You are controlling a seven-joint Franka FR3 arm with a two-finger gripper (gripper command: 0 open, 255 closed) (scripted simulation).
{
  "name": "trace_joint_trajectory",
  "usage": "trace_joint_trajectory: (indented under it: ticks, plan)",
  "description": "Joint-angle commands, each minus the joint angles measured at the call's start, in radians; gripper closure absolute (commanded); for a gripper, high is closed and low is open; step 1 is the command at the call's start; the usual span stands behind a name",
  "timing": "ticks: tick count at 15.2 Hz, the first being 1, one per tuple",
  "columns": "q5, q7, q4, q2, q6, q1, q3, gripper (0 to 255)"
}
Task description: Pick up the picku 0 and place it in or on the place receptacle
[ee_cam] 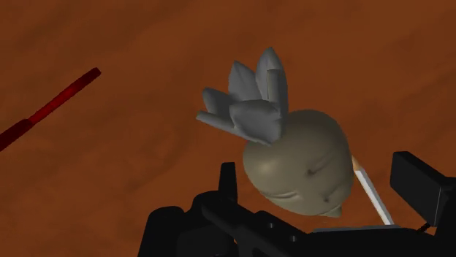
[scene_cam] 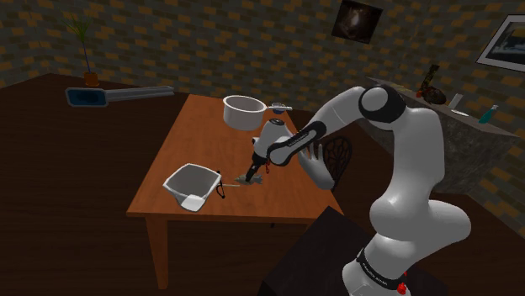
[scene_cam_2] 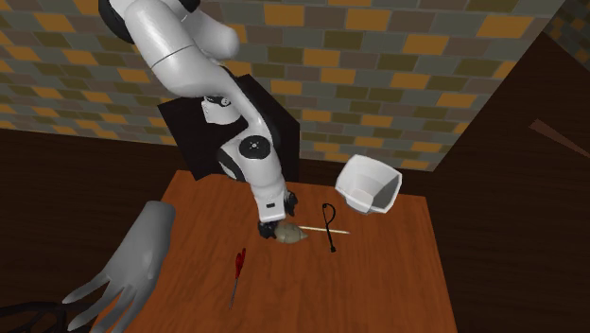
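A beige-grey bulb-shaped vegetable with grey leaves point(ee_cam: 299, 164) lies on the brown wooden table point(scene_cam: 202, 139). My black gripper point(ee_cam: 320, 166) is low over it, open, with one finger on each side of the bulb. There is a gap between the bulb and one finger. In the second exterior view the vegetable point(scene_cam_2: 287, 234) lies just under the gripper point(scene_cam_2: 272, 225). In the shoulder view the gripper point(scene_cam: 251, 174) is down near the table's middle. A white square bowl point(scene_cam: 192, 185) point(scene_cam_2: 369, 184) stands near a table corner, apart from the gripper.
A white pot point(scene_cam: 244, 111) stands at the table's far end in the shoulder view. A thin red stick point(scene_cam_2: 236, 270) point(ee_cam: 51, 109), a black looped thing point(scene_cam_2: 329, 227) and a thin pale stick point(ee_cam: 369, 193) lie near the vegetable. A dark chair point(scene_cam: 336, 155) stands beside the table.
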Motion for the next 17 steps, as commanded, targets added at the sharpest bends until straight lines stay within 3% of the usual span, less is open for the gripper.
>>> trace_joint_trajectory:
  ticks: [1,7,15,16,17]
  plan:
    - [0.015,-0.109,0.03,0.037,-0.052,-0.041,0.035,0]
    - [-0.028,-0.08,0.076,0.115,-0.012,0.016,-0.026,0]
    - [-0.027,-0.08,0.076,0.114,-0.012,0.016,-0.026,0]
    - [-0.027,-0.08,0.076,0.114,-0.012,0.016,-0.026,255]
    - [-0.027,-0.08,0.076,0.114,-0.012,0.016,-0.026,255]
